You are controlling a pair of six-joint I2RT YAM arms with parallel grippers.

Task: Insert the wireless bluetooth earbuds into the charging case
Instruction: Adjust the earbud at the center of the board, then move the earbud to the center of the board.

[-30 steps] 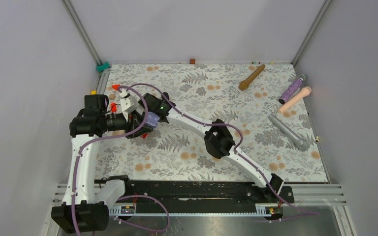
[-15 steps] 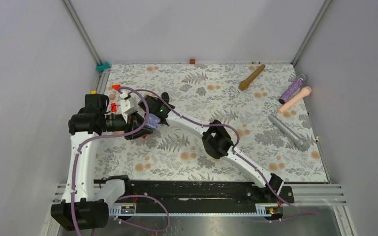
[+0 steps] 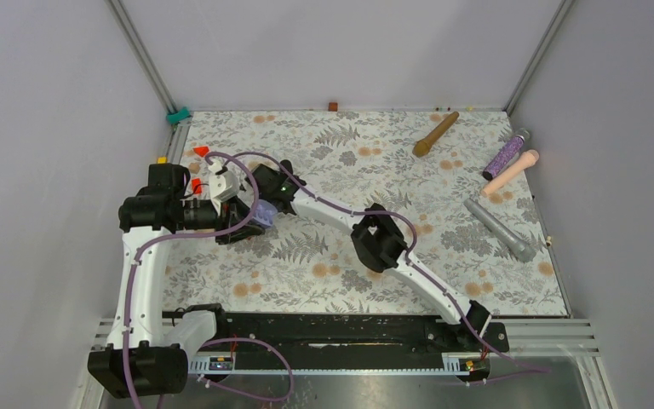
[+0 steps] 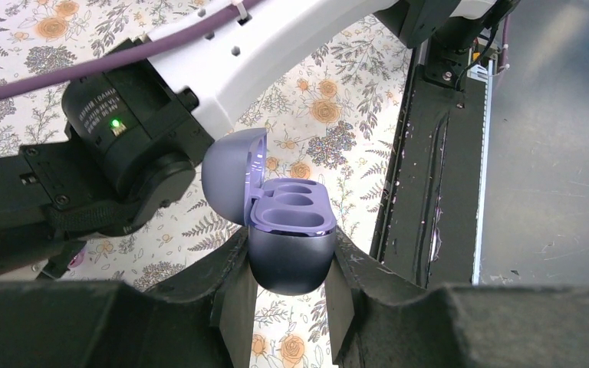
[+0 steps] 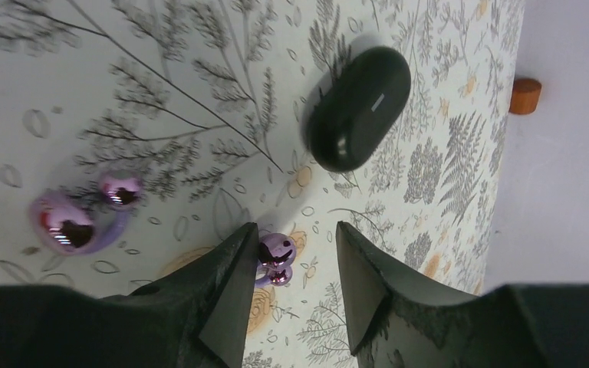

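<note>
Two arms meet over the left side of the floral table: left arm, right arm. At the left wrist, the left gripper pinches the purple charging case, its lid open. At the right wrist, the right gripper stands spread around one purple earbud on the table.

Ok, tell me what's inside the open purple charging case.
Only empty moulded wells show in the charging case; nothing sits in them. The lid's hollow is mostly turned away, unseen.
</note>
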